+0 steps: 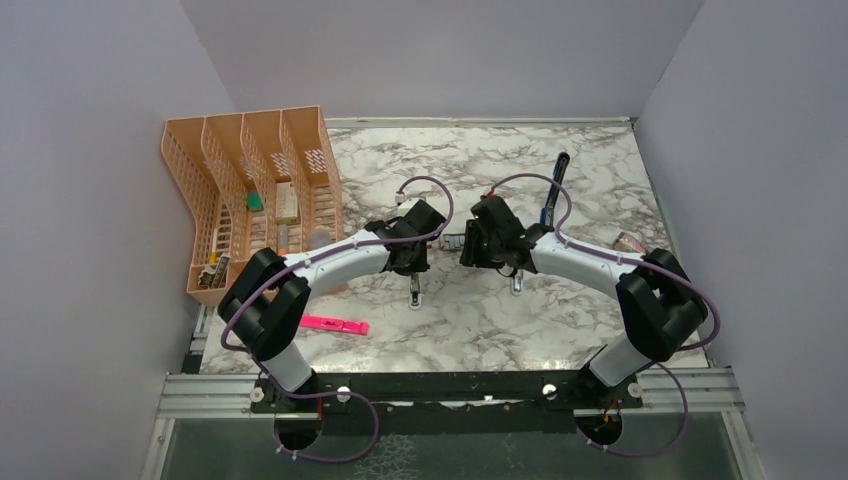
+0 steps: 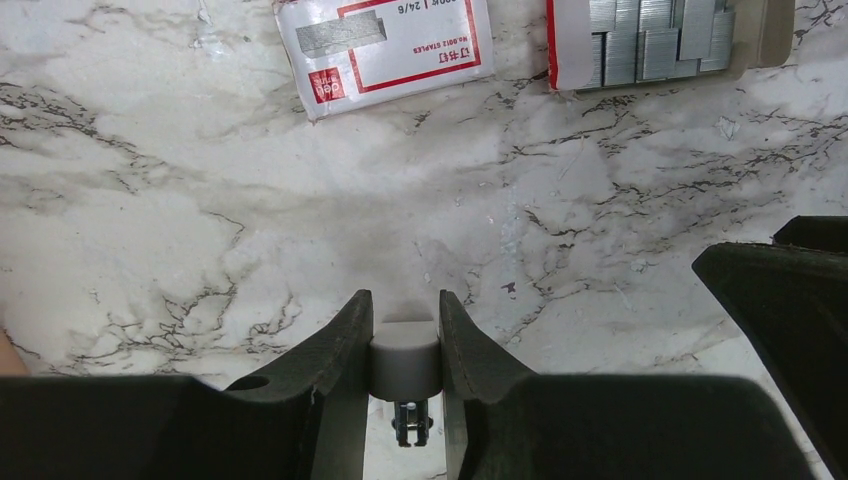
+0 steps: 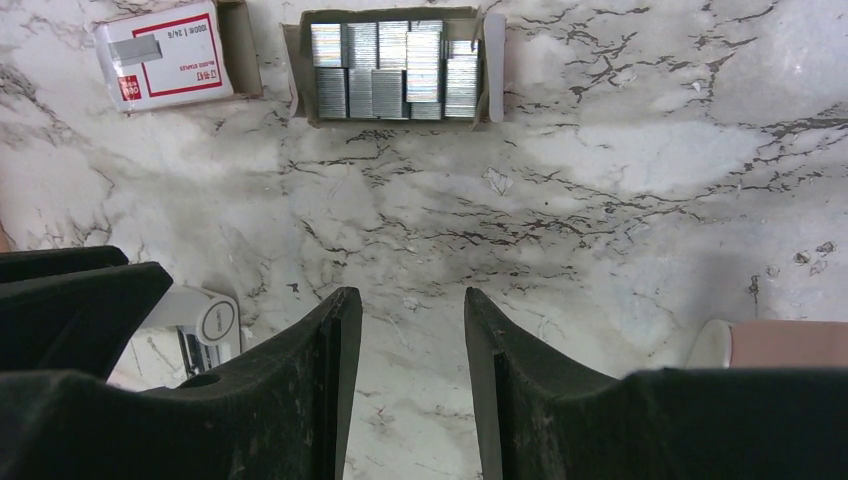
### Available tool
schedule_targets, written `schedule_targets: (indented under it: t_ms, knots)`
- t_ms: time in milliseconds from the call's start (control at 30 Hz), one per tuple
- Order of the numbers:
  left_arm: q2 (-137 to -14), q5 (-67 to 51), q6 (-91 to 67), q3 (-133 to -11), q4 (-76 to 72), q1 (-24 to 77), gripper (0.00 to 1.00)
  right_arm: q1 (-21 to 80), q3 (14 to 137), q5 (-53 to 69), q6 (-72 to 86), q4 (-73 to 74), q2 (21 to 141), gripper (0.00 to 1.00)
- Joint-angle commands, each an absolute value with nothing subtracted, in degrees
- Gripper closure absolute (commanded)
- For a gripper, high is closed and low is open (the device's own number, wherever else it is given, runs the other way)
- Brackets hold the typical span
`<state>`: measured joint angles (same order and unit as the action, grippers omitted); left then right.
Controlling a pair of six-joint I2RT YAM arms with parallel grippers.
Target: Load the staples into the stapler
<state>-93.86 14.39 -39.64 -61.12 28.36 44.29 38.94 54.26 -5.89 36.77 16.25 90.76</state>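
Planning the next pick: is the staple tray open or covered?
Open. The tray lies uncovered in the right wrist view, silvery staple strips showing; the red-and-white sleeve lies apart beside it.

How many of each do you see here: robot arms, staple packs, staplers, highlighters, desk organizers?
Robot arms: 2 (left arm, right arm)
Staple packs: 2 (open tray, red-and-white box)
Staplers: 2
Pink highlighter: 1
Orange organizer: 1
Total: 8
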Motion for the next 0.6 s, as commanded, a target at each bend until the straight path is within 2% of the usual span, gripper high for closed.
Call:
schedule_targets:
  t_ms: [0, 433, 567]
  knots:
    - [-94.13, 13.37, -38.59, -62.49, 29.5, 44.3, 0.68, 38.77, 56.13, -7.85, 36.06, 17.84, 91.07, 0.53]
    - [-86.87, 14.84, -37.96, -63.3, 29.53, 44.29, 0.35, 37.9, 60.7, -11.13, 33.72, 20.42, 91.43, 0.54]
    - [-79.98, 19.25, -36.87, -62.26, 28.96, 44.23, 0.29, 37.0, 64.37, -12.36, 30.93, 21.14, 94.56, 0.64]
